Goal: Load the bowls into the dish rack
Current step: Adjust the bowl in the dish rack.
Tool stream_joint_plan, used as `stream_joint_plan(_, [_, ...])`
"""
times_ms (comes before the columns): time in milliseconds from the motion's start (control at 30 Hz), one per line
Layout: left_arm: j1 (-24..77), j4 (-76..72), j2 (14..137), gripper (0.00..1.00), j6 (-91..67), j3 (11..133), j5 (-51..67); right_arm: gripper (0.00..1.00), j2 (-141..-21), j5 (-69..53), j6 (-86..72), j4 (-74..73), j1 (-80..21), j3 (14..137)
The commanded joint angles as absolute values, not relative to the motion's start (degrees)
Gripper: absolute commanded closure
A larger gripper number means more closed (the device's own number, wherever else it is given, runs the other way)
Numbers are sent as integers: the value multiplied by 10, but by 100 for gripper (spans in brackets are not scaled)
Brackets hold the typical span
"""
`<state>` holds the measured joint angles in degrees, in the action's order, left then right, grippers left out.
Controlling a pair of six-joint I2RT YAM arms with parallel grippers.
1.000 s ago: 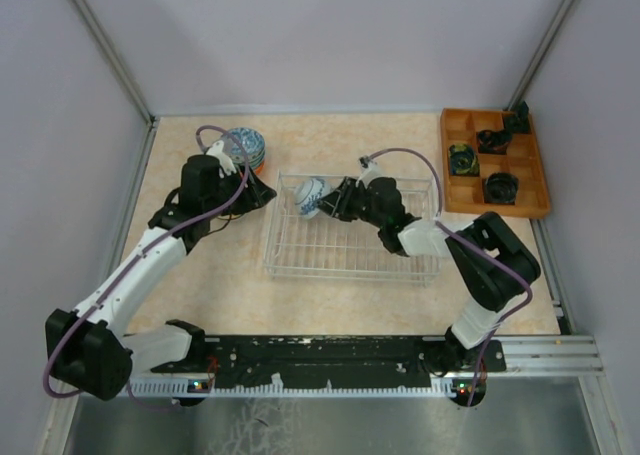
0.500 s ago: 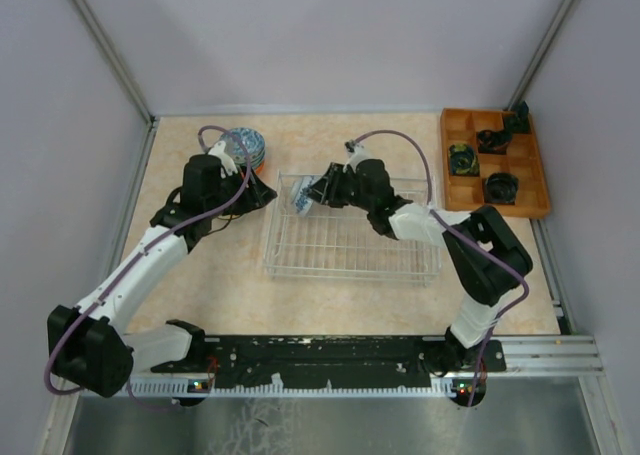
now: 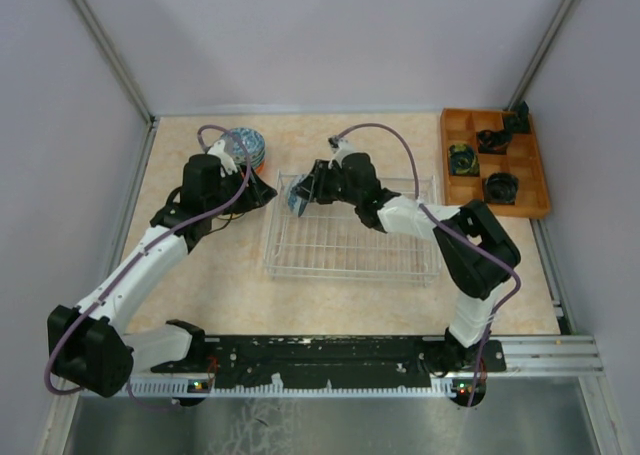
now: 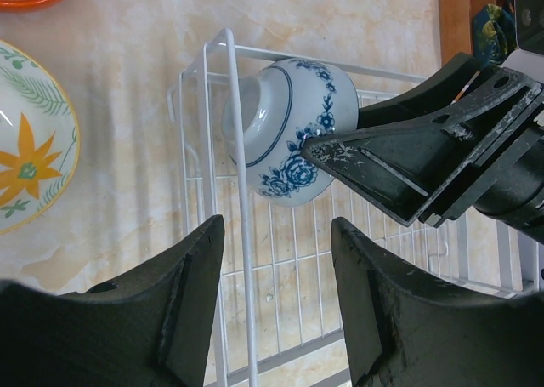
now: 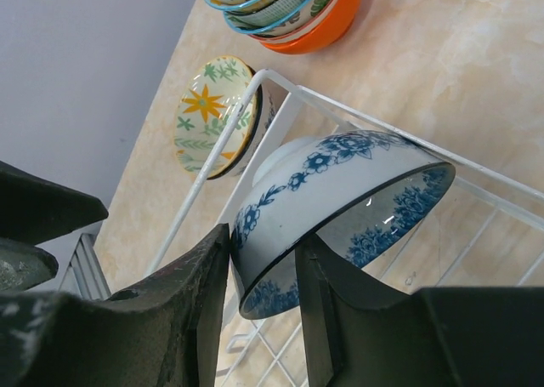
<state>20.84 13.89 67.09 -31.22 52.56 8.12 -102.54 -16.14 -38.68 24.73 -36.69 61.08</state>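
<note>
From above, the right hand [image 3: 303, 193] holds a blue-flowered bowl [image 3: 296, 201] at the upper left corner of the dish rack [image 3: 350, 250]. In the left wrist view, the left hand [image 4: 276, 234] stands apart, empty, beside that corner. In the right wrist view, the fingers [image 5: 204, 285] clamp the bowl's rim. I judge it is the placing step; next comes a gentle release.

The left arm [image 3: 135, 270] and right arm [image 3: 420, 220] have white links, black joints and looping purple cables [image 3: 385, 130].
</note>
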Motion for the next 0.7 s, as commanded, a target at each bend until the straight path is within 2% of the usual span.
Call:
stream_joint_plan(0, [206,121,671,40,-307,521,79,64,-1032,-142,-342,214,-369,625])
stream_joint_plan(400, [206,122,676,41,-314,525,84,60,-997,-177,-303,234,-349,560])
stream_joint_plan(667, [207,130,679,41,-317,532,85,51,-1005,-200,-290,213,-343,587])
